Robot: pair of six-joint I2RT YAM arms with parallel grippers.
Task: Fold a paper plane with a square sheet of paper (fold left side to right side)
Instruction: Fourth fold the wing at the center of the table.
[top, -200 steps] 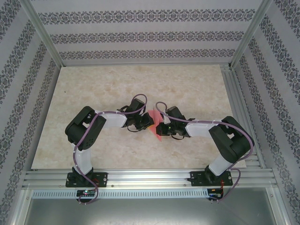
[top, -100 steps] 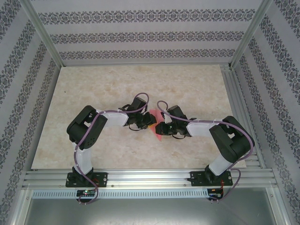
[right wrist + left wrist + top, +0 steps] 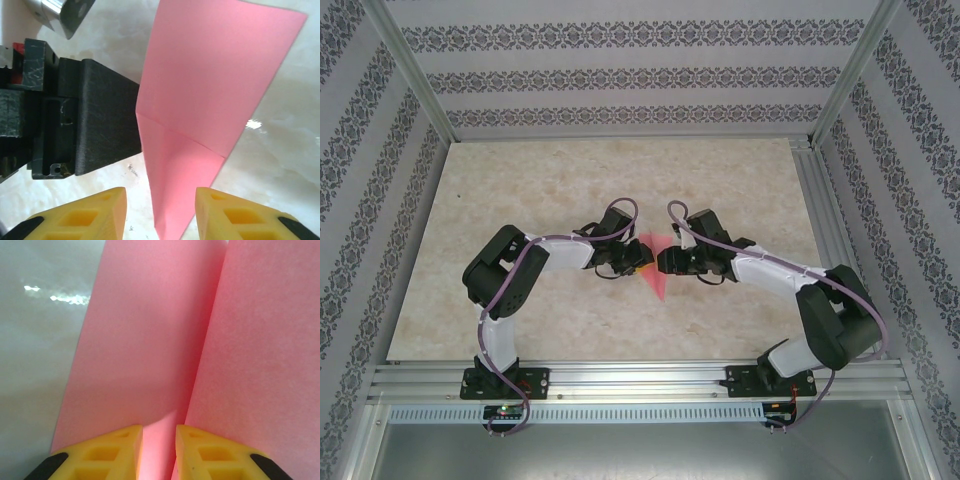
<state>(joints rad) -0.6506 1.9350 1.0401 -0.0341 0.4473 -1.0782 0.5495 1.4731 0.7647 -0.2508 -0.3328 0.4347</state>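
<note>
Patterned grey-and-white wallpaper panels [image 3: 620,70] in an aluminium frame are enclosing a beige marbled tabletop [image 3: 520,180]. Two black-and-white robot arms are reaching inward from the near edge and meeting nose to nose at the middle of it.

The left gripper [image 3: 638,258], black with yellow fingertips, is lying low. Its wrist view is showing the fingers parted by a narrow gap with pink paper between them, so they are not looking clamped. The right gripper [image 3: 665,260], of the same build, is facing it from just beside. Its fingers are spread wide and released, and the paper's narrow end is lying on the table between them.

The thin pink-red paper sheet [image 3: 658,282] is sitting at the table's centre, between and partly beneath the two grippers, its point aiming toward the arm bases.

Judging by the layers, the folding is looking well under way. The square is already showing as a tapered shape, with a slanted crease and an overlapping flap in the right wrist view and one side standing up along a long crease in the left wrist view. Pressing the left side fully over onto the right, and any wing folds, are seemingly remaining.

From above, the grippers are covering the sheet's middle, so its full outline is staying unclear. Each wrist view is cropping the sheet, and how flat the raised side is lying is hard to make out.
</note>
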